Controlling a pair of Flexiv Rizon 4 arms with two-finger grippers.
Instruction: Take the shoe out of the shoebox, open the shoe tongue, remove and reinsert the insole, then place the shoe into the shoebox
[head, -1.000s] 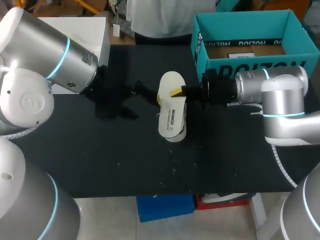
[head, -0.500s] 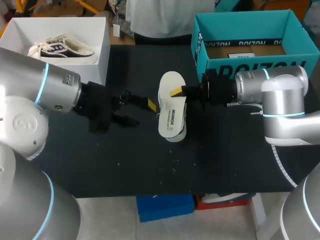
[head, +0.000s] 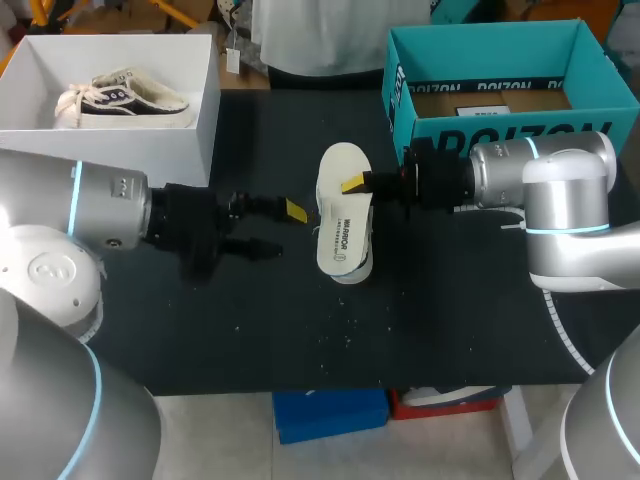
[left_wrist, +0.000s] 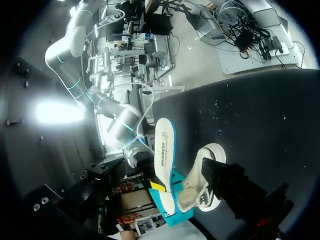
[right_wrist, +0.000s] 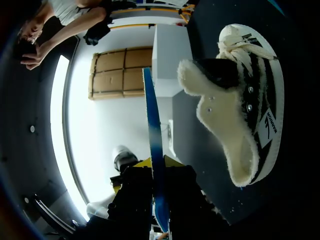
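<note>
- right gripper clamped on the insole.
- shoe lies just below the held insole, beside that gripper.
- left gripper has fingers spread, empty, near the shoe.

From above, the insole hides most of the shoe from us; the nearer fingertip of our left gripper is in sight.

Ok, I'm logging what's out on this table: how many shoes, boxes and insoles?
Shoes: 2
Boxes: 2
Insole: 1
Total: 5
</note>
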